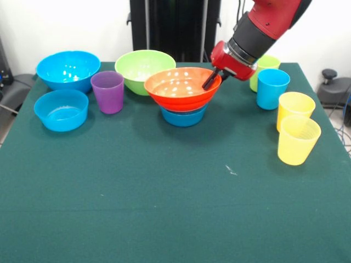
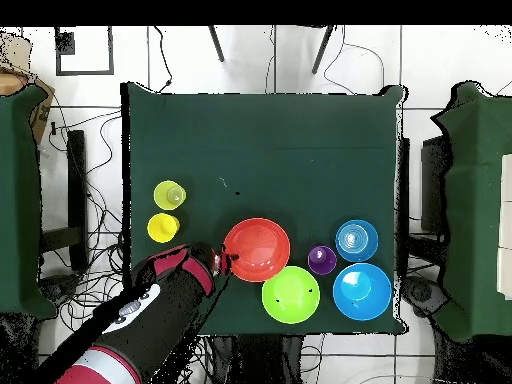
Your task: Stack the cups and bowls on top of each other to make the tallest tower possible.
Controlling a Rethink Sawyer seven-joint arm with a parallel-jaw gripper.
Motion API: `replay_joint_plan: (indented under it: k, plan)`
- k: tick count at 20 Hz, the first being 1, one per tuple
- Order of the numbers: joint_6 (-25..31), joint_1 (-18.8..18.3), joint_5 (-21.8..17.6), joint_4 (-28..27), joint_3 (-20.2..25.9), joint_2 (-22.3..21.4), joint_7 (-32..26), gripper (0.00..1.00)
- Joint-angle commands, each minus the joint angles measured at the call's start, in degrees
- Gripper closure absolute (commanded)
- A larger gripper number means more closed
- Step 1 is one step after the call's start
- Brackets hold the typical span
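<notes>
1. Two yellow cups (image 1: 296, 134) are seen nearest the camera in the front view, one just in front of the other, close enough that they may be touching.
2. Behind them a blue cup (image 1: 272, 88) is found, and a lime green cup (image 1: 265, 67) is partly hidden behind the blue cup and the arm.
3. The start of the tower is seen in the middle: the orange bowl (image 1: 182, 87) has been set on a small blue bowl (image 1: 184, 116).
4. The purple cup (image 1: 107, 91) is not on the tower. It is standing upright on the table (image 1: 164, 208), well to one side of the orange bowl.
5. The gripper (image 1: 210, 80) is placed at the orange bowl's rim, with one dark finger inside the bowl and the other outside its rim. It cannot be told whether the fingers are closed on the rim, or whether the rim is pinched.
6. Further out, the green bowl (image 1: 143, 68), the large blue bowl (image 1: 68, 69) and another small blue bowl (image 1: 61, 110) are left loose.
7. The cups and bowls look light, stiff and smooth, so they may slip. A cup is best held by its rim or squeezed across its sides. A bowl is best pinched at its rim.
</notes>
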Motion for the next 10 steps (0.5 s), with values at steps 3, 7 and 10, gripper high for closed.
replay_joint_plan:
  k: [3,7,10]
  plan:
    - [6.2,-0.6,2.1,0.0,7.0,1.7,7.4,1.00]
    - [6.0,-0.4,2.1,0.0,6.9,1.8,7.6,1.00]
    - [5.9,-0.4,2.1,-0.1,6.9,1.9,7.6,1.00]
